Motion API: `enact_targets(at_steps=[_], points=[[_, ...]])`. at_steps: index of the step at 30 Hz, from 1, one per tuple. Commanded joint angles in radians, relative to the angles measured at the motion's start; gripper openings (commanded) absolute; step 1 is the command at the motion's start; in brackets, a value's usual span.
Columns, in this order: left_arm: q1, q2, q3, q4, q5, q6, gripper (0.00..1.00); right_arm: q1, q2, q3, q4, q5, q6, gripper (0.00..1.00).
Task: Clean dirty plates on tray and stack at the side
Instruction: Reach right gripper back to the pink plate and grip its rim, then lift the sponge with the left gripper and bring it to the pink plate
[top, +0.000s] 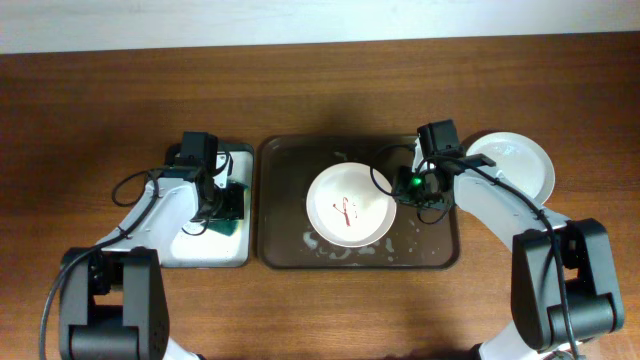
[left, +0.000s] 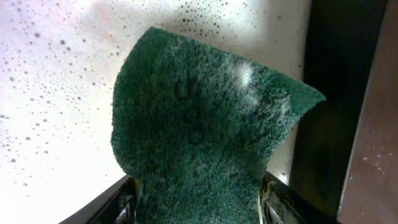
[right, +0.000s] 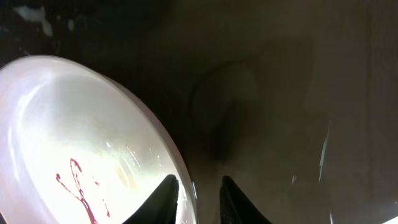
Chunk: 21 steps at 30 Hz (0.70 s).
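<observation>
I had one smeared plate (top: 349, 205) left, a stack (top: 515, 165) at the bench (top: 320, 90) right edge; left tool (top: 213, 205) grasped sponge (left: 199, 124), right tool (right: 198, 199) clench unclear.

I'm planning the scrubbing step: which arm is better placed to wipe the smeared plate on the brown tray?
Left. The left gripper holds the green sponge above the soapy tray, so it can likely wipe. The right gripper sits at the rim of the plate, without one.
</observation>
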Motion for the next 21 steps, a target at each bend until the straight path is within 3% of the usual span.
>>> enact_targets(at_steps=[1, 3, 5, 14, 18, 21], points=[[0.005, -0.017, 0.013, 0.002, 0.015, 0.000, 0.61, 0.015, 0.005, 0.003, -0.001, 0.004, 0.002, 0.23], [0.005, -0.017, 0.013, 0.002, 0.015, 0.000, 0.62, 0.024, 0.005, -0.003, 0.000, 0.005, 0.002, 0.23], [0.005, -0.017, 0.013, 0.002, 0.015, 0.000, 0.70, 0.027, 0.006, -0.010, 0.000, 0.004, 0.002, 0.23], [0.005, -0.017, 0.009, -0.019, 0.015, 0.000, 0.69, 0.027, 0.038, -0.020, 0.003, 0.023, 0.002, 0.21], [0.005, -0.016, -0.011, -0.018, 0.014, 0.000, 0.61, 0.027, 0.067, -0.020, 0.004, 0.023, 0.002, 0.15], [0.005, -0.016, -0.016, -0.017, 0.014, 0.000, 0.45, 0.027, 0.068, -0.019, 0.007, 0.023, 0.002, 0.10]])
